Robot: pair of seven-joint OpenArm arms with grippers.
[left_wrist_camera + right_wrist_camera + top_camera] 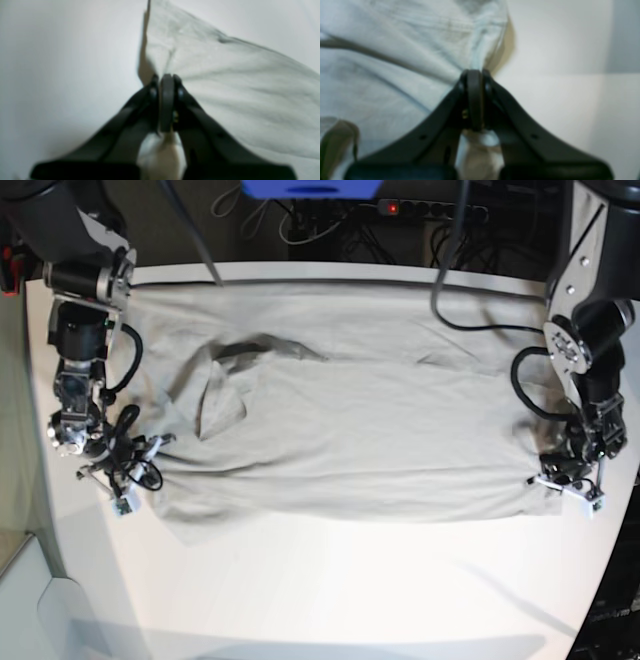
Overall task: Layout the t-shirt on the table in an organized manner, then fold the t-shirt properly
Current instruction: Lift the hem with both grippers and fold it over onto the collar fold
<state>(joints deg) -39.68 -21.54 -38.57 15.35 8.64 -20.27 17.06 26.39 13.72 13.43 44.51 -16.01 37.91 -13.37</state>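
The light beige t-shirt (350,410) lies spread wide across the white table (330,580), with folds and a dark crease at its left half. My left gripper (562,480) sits at the shirt's right front corner; in the left wrist view it (167,75) is shut on a pinch of the t-shirt (225,87), and cloth bunches behind the jaws. At the shirt's left front edge my right gripper (135,470) is likewise shut on the t-shirt (382,62), its tips (475,71) at the cloth's edge over the table (557,100).
A power strip (430,208) and cables lie beyond the table's back edge, beside a blue object (310,188). A black cable (470,320) hangs over the shirt's back right. The table's curved front edge (80,620) runs along the lower left.
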